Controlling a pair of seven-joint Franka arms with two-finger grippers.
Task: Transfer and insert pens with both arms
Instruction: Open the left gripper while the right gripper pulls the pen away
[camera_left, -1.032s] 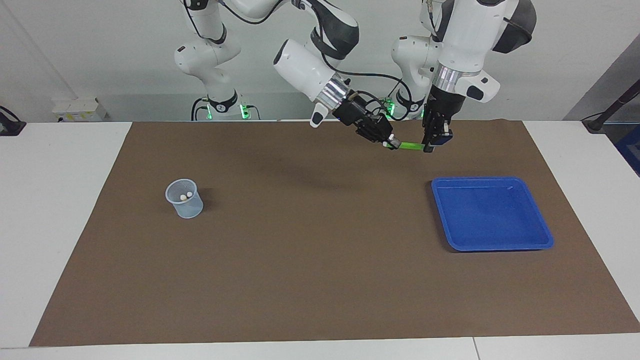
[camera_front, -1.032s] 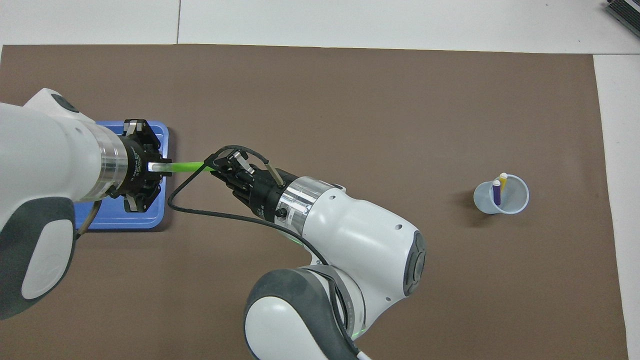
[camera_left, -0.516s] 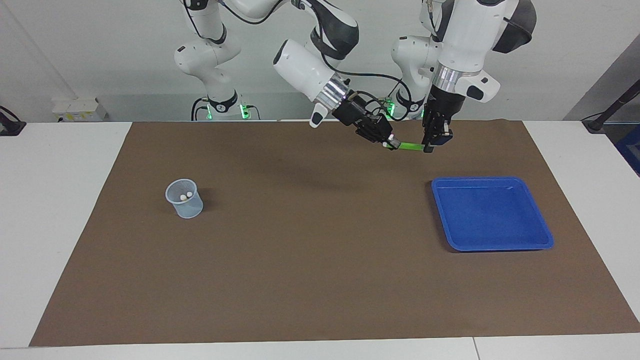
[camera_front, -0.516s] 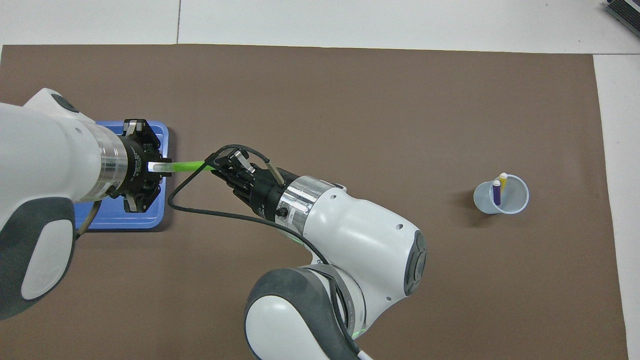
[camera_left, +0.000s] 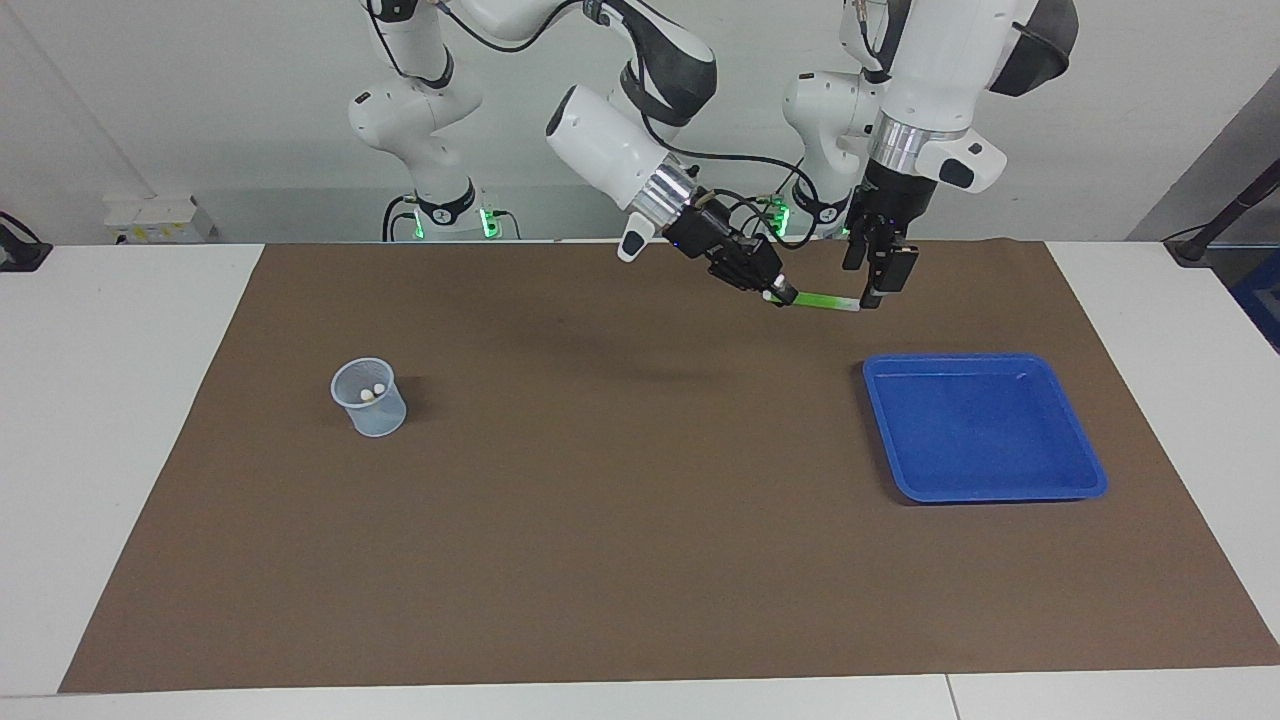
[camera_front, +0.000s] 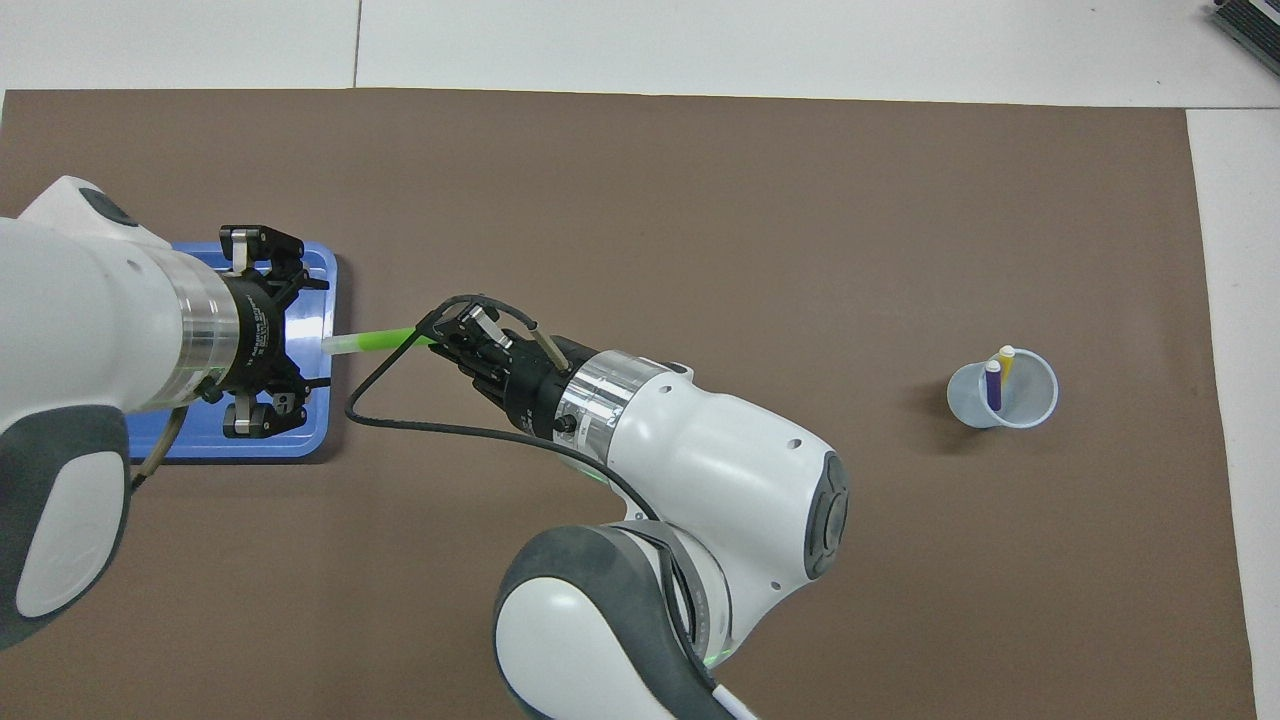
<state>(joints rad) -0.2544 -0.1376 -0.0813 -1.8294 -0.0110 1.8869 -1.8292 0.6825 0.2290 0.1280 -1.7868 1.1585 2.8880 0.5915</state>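
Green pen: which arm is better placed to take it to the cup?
Right. The right gripper is shut on the green pen, while the left gripper has open fingers and the cup sits toward the right arm's end.

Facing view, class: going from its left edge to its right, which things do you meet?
Cup holding two pens → right gripper → green pen → left gripper → blue tray.

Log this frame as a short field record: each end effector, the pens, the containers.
left end effector: open, over mat beside blue tray, clear of green pen
right end effector: shut on green pen, held level in the air
purple pen: standing in clear cup
yellow pen: in same cup
blue tray: no pens inside
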